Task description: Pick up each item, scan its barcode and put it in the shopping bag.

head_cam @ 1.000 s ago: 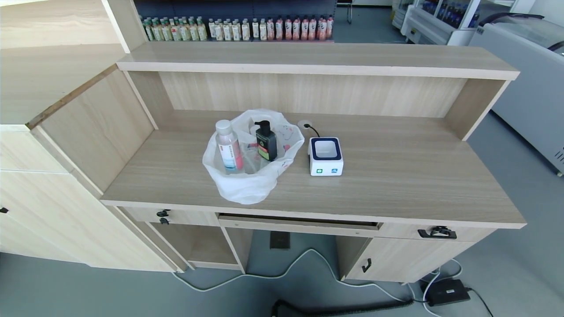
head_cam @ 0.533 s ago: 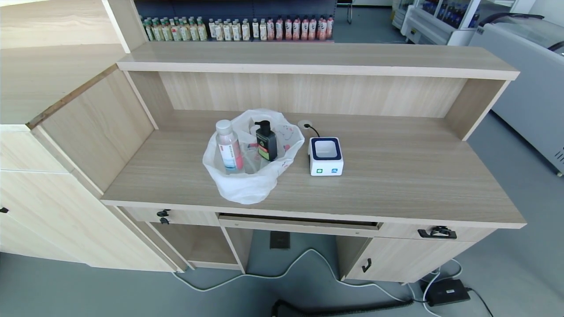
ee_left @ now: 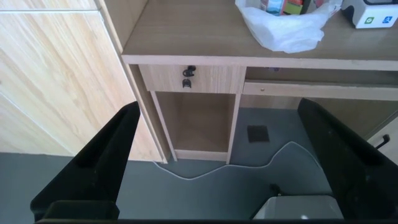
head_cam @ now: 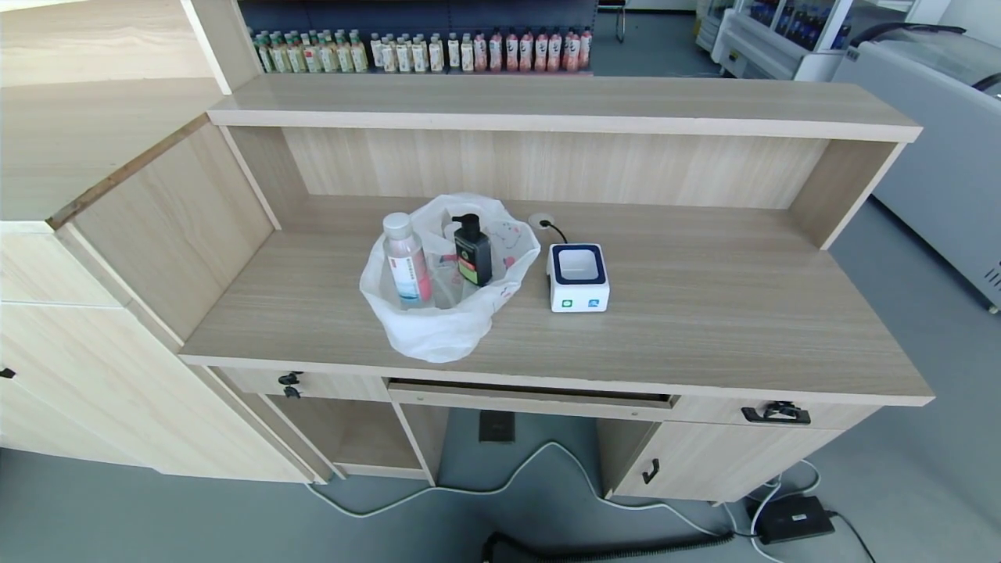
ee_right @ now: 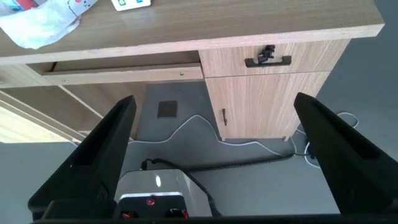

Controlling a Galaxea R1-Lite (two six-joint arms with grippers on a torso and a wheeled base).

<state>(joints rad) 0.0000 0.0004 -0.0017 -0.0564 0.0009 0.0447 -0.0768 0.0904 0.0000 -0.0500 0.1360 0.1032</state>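
standing in the shopping bag [head_cam: 426, 340] beside the scanner [head_cam: 579, 277] are seen a clear bottle [head_cam: 407, 270] and black pump bottle [head_cam: 472, 254]; left gripper [ee_left: 217, 165] and right gripper [ee_right: 211, 162] are spread wide, empty.

Bright, even, diffuse light from above; pale sheen on the upper shelf [head_cam: 500, 92]; short, soft shadows beside the shopping bag [head_cam: 438, 332] on the counter [head_cam: 704, 313]; head view bows straight edges toward its borders; floor [ee_left: 205, 193] in both wrist views reads dim.
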